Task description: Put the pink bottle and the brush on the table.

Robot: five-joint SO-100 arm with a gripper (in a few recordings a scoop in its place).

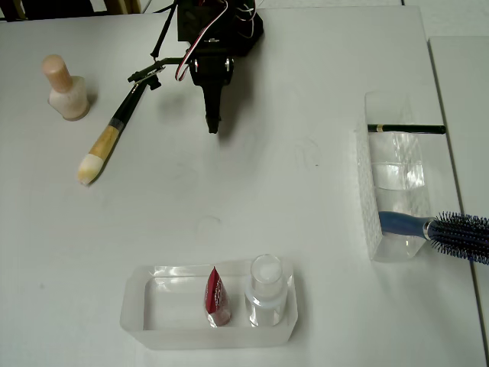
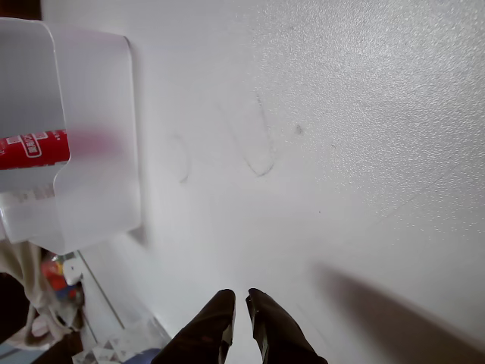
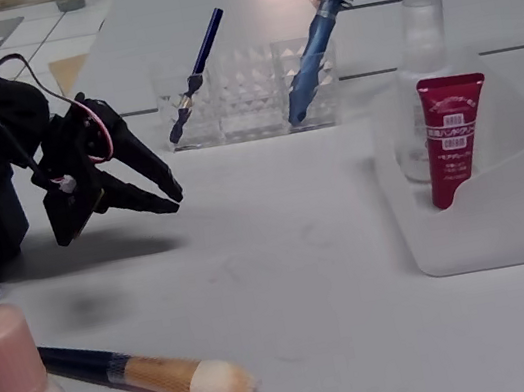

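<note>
Overhead view: the pink bottle (image 1: 66,89) stands upright on the white tabletop (image 1: 252,183) near the top-left corner, and the brush (image 1: 109,138) lies on the tabletop just to its right, cream tip pointing down-left. The two are close but apart. The black hand (image 1: 212,126) hangs over bare tabletop to the right of the brush, its fingers nearly together with only a thin slit between them, holding nothing. At the bottom a frosted tray (image 1: 153,321) holds a red sachet (image 1: 217,298) and a clear bottle (image 1: 266,290). On the right, a clear divided organizer (image 1: 397,176) carries a thin black pencil (image 1: 405,128) and a blue hairbrush (image 1: 451,233).
</note>
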